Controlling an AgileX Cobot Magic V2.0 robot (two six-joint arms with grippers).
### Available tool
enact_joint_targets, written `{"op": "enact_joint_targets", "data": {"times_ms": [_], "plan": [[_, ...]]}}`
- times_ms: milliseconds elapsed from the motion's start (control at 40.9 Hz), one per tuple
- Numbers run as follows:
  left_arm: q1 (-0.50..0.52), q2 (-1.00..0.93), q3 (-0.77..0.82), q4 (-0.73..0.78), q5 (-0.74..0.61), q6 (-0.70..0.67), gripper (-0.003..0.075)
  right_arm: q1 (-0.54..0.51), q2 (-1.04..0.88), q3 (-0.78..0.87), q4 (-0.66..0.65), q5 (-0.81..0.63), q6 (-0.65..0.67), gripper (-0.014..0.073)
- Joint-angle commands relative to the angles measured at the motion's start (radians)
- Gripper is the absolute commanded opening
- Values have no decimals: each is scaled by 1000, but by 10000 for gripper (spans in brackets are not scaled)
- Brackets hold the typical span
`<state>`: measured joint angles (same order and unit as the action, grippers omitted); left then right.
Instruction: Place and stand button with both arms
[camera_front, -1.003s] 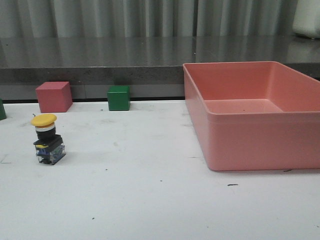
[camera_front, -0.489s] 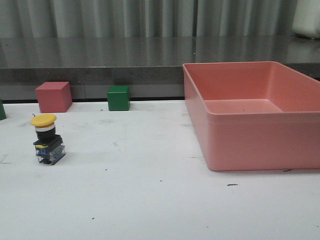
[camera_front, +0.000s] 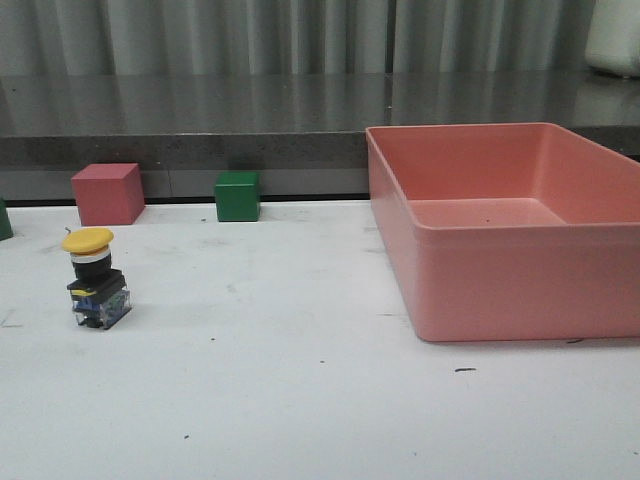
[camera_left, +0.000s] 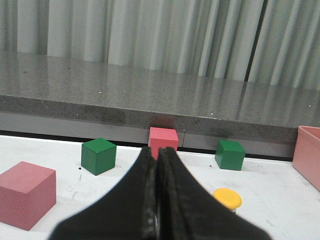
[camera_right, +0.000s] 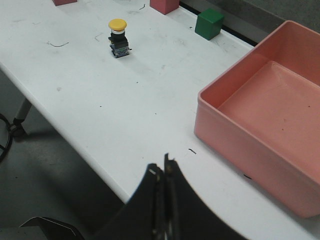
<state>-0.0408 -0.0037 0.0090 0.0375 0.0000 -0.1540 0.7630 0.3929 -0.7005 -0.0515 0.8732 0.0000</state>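
The button (camera_front: 95, 278) stands upright on the white table at the left, yellow cap on top of its black and clear base. The right wrist view shows the button (camera_right: 118, 38) far off, also upright. In the left wrist view only its yellow cap (camera_left: 227, 198) shows, partly behind a finger. My left gripper (camera_left: 157, 155) is shut with nothing between its fingers, pulled back from the button. Over the table's near edge my right gripper (camera_right: 162, 167) is shut and empty too. Neither arm appears in the front view.
A large pink bin (camera_front: 500, 225) stands at the right. A pink cube (camera_front: 107, 193) and a green cube (camera_front: 237, 196) sit along the back edge. The left wrist view shows another green cube (camera_left: 98, 156) and a pink cube (camera_left: 25, 194) nearby.
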Motion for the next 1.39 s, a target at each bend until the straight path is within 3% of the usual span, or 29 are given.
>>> {"op": "enact_joint_targets", "data": {"times_ms": [0, 73, 1370], "plan": [[1, -23, 14, -49, -74, 63, -20, -1, 5, -23, -11, -62, -7, -118], [1, -23, 14, -92, -74, 120, -20, -1, 5, -23, -11, -62, -7, -118], [-1, -23, 14, -76, -103, 120, -20, -1, 5, -23, -19, -71, -7, -118]]}}
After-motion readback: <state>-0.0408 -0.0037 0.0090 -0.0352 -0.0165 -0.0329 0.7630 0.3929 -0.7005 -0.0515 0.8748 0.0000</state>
